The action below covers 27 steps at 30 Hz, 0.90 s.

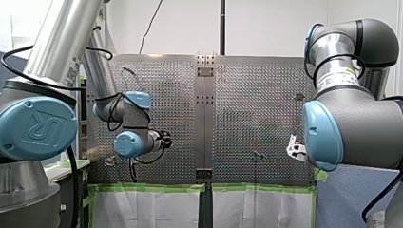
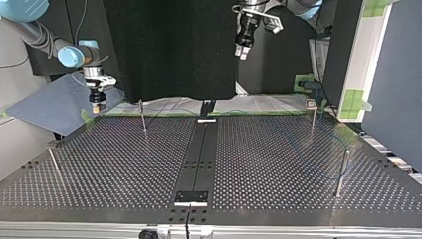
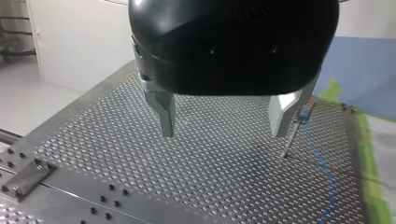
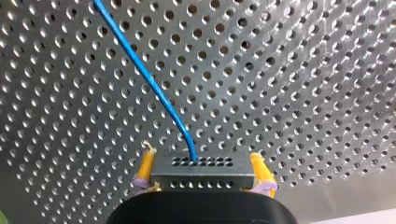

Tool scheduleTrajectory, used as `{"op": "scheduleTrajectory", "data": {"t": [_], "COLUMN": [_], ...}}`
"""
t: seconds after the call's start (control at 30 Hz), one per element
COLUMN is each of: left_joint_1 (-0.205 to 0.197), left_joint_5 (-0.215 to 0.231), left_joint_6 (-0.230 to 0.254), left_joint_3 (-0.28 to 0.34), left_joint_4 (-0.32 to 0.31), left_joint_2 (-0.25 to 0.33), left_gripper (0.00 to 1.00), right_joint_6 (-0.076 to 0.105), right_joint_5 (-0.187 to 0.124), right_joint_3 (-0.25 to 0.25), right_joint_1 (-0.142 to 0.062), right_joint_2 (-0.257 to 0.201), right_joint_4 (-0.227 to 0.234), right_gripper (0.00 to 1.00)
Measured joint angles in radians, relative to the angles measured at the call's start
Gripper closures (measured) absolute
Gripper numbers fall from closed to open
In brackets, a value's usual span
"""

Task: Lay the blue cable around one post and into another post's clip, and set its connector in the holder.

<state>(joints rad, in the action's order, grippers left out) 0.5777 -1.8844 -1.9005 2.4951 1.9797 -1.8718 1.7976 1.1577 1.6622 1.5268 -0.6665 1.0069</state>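
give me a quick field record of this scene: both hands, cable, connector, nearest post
left hand: open, empty, above the table
right hand: yellow pads shut on the connector
connector: grey perforated block, held, cable leaving it
blue cable: runs from the connector over the table
post: upright beside a left hand finger, cable passing it; clipped or not, cannot tell

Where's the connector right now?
The connector sits between my right gripper's yellow pads, right wrist view; blue cable runs ahead over the perforated table.
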Motion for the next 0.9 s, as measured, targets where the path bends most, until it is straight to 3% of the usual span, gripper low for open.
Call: {"op": "scheduleTrajectory", "data": {"t": [0.13, 0.43, 0.57, 0.7, 0.9], "left_joint_1": [-0.001, -0.003, -0.003, -0.003, -0.003], "left_joint_5": [0.000, 0.000, 0.001, 0.003, 0.004], "left_joint_6": [-0.002, -0.007, -0.008, -0.008, -0.007], "left_joint_3": [0.028, 0.034, 0.034, 0.034, 0.034], "left_joint_4": [0.000, -0.001, -0.001, 0.001, 0.007], "left_joint_2": [0.000, 0.000, 0.000, 0.000, 0.000], "left_gripper": [0.00, 0.00, 0.00, 0.00, 0.00], "right_joint_6": [-0.025, -0.030, -0.020, -0.001, 0.004], "right_joint_5": [0.008, 0.030, 0.036, 0.063, 0.082], "right_joint_3": [-0.007, -0.009, -0.009, -0.009, -0.009], "right_joint_1": [0.002, 0.024, 0.039, 0.054, 0.067], "right_joint_2": [-0.012, -0.086, -0.118, -0.155, -0.204], "right_joint_4": [-0.032, -0.112, -0.136, -0.167, -0.215], "right_gripper": [1.00, 1.00, 1.00, 1.00, 1.00]}}
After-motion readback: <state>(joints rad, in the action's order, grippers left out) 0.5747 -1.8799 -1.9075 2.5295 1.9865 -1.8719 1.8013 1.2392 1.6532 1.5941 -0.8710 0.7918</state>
